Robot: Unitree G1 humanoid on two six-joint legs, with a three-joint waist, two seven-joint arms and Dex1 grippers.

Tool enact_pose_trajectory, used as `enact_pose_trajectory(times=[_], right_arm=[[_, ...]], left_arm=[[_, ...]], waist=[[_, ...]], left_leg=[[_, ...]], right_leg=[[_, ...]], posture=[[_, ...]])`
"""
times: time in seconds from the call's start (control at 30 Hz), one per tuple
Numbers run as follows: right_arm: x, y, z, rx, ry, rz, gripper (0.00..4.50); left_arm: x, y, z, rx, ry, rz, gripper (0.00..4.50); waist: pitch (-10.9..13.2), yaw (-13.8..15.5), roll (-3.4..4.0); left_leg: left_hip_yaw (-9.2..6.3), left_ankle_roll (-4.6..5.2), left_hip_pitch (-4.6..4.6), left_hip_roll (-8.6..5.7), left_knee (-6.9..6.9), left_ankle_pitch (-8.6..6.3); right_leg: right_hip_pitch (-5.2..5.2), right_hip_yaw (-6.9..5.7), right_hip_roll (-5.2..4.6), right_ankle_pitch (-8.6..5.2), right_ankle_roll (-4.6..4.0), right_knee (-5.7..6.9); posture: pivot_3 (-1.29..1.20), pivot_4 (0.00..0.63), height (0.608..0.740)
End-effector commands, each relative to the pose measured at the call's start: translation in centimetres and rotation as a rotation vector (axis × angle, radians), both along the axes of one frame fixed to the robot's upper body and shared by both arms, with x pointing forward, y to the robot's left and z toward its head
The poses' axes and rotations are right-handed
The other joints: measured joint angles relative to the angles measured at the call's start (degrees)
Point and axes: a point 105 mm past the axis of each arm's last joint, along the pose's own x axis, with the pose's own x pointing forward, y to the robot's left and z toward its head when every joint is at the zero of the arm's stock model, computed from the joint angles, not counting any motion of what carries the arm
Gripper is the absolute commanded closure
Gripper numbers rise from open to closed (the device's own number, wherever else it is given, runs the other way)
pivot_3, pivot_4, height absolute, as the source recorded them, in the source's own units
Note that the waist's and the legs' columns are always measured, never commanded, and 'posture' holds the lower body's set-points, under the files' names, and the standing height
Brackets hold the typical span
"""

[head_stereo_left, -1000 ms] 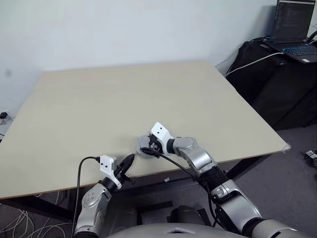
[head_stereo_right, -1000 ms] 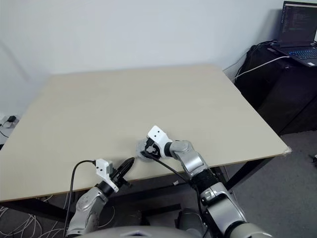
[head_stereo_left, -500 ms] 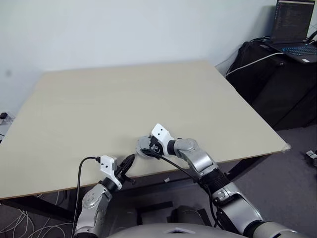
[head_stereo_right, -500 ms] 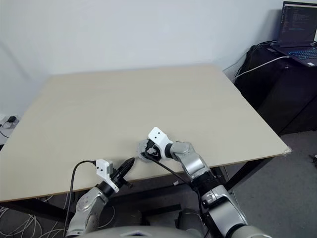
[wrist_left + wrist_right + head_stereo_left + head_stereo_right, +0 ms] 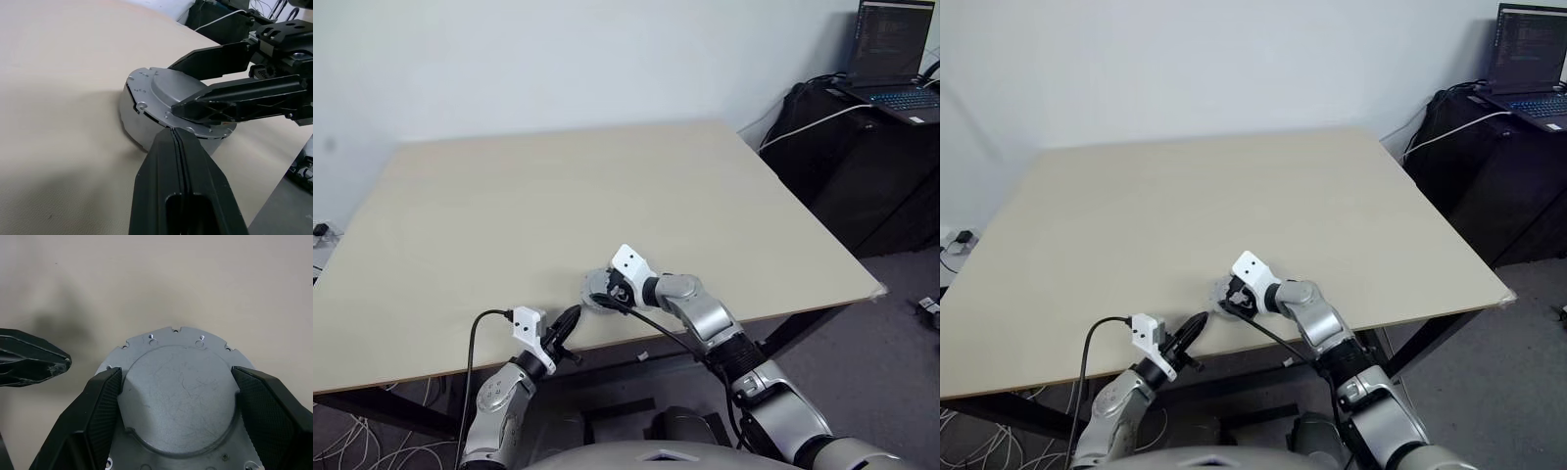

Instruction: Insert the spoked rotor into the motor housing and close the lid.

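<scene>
Right wrist view has the round grey metal lid (image 5: 178,399) sitting low centre of the frame on the beige table (image 5: 558,196), with the right gripper (image 5: 176,413) spread wide and a finger at each side of its raised plate. Looks heavy, rigid and slick, so I'd grab it by the rim, not the smooth top. Left gripper (image 5: 177,161) is pressed together, tip just beside the lid's wall. Nothing has moved since a second ago.

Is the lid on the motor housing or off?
On. The lid sits flat atop the round assembly, hiding the windings, with the right gripper straddling it. Whether it is fully seated, cannot tell.
</scene>
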Motion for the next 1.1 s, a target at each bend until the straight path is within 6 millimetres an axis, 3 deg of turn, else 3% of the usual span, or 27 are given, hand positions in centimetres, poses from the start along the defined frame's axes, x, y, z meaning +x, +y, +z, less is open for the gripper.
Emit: enact_pose_trajectory(times=[0.03, 0.47, 0.63, 0.83, 1.0, 1.1], right_arm=[[0.1, -1.1, -1.7, -0.094, 0.023, -0.03, 1.2], [-0.1, -1.5, -2.1, -0.132, 0.044, -0.009, 1.2], [-0.2, -1.3, -2.1, -0.126, 0.045, -0.006, 1.2], [-0.3, -1.1, -2.1, -0.12, 0.045, -0.01, 1.2], [-0.4, -1.1, -2.1, -0.116, 0.044, -0.013, 1.2], [-0.4, -1.1, -2.0, -0.111, 0.043, -0.021, 1.2]], left_arm=[[0.5, -0.3, 1.4, -0.009, -0.056, -0.002, 4.5], [0.7, -0.1, 1.4, 0.013, -0.06, -0.012, 4.5], [2.4, 1.7, 0.4, 0.062, -0.013, 0.079, 4.5], [3.7, 1.0, 2.6, 0.022, -0.011, 0.049, 4.5], [6.0, 0.1, 5.2, -0.021, 0.017, 0.021, 4.5], [7.4, 0.0, 5.6, 0.009, 0.073, 0.029, 4.5]], waist=[[0.0, 0.0, 0.04], [-0.2, 0.1, 0.16], [-0.2, 0.3, 0.15], [-0.3, 0.2, 0.1], [-0.3, 0.3, 0.07], [-0.3, 0.2, 0.07]], left_leg=[[0.0, 0.0, 0.0, 0.0, 0.0, 0.0], [-0.01, 0.01, 0.03, 0.0, 0.0, 0.01], [-0.01, 0.02, 0.05, -0.01, 0.0, 0.02], [-0.02, 0.06, 0.01, -0.02, 0.0, 0.04], [-0.06, -0.01, 0.05, -0.01, 0.0, 0.08], [-0.07, 0.02, 0.07, -0.02, 0.0, 0.11]], right_leg=[[0.01, 0.0, 0.0, 0.0, 0.0, 0.0], [0.03, -0.01, 0.0, 0.0, 0.0, 0.0], [0.06, -0.01, -0.01, 0.0, 0.0, 0.0], [0.05, 0.0, 0.01, 0.01, 0.0, -0.02], [0.08, -0.02, 0.04, 0.02, 0.02, 0.02], [0.12, -0.01, 0.06, 0.02, 0.02, 0.02]], posture=[[0.0, 0.0, 0.74], [0.0, 0.0, 0.74], [0.0, 0.0, 0.74], [0.0, 0.0, 0.74], [0.0, 0.0, 0.74], [0.0, 0.0, 0.74]])
